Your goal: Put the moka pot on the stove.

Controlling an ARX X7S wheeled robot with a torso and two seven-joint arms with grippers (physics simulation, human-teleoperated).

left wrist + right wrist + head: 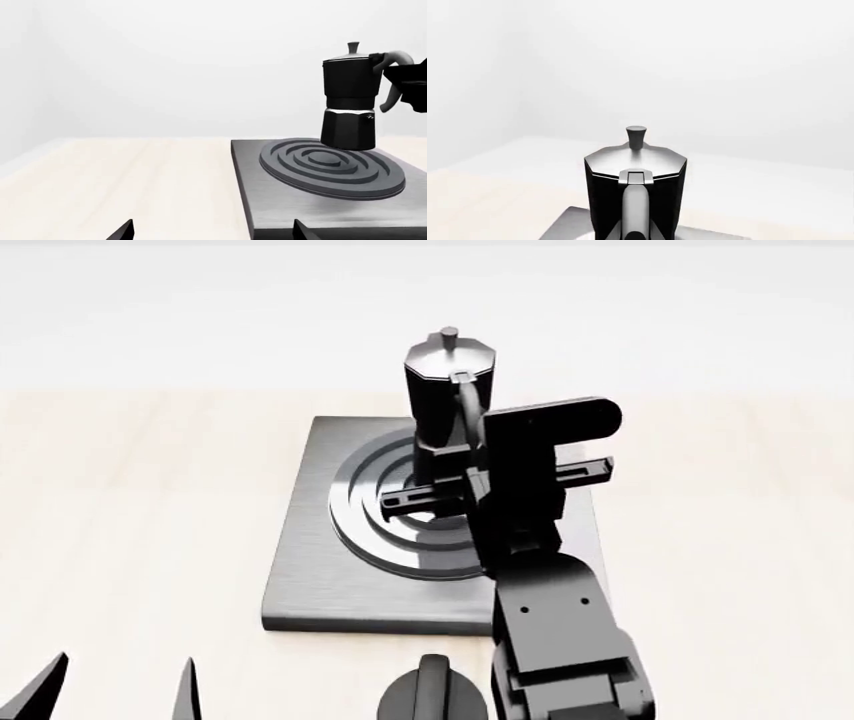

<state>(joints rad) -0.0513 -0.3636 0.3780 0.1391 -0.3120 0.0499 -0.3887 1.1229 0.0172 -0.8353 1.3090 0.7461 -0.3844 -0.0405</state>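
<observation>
The wooden table (134, 500) is seen under everything, and on it the stove (300, 580) is laid flat, so its raised rings (330, 167) are ready to carry a pot. The moka pot (348, 100) is kept upright above the far part of the rings; whether its base already touches them cannot be told. It is held by its curved handle (635, 210) in the right gripper (461, 475), closed on that handle, probably to keep the pot level. The left gripper (120, 690) is kept aside, low near the table edge, its fingers spread apart and empty. A round black knob (434, 695) is seen before the stove.
</observation>
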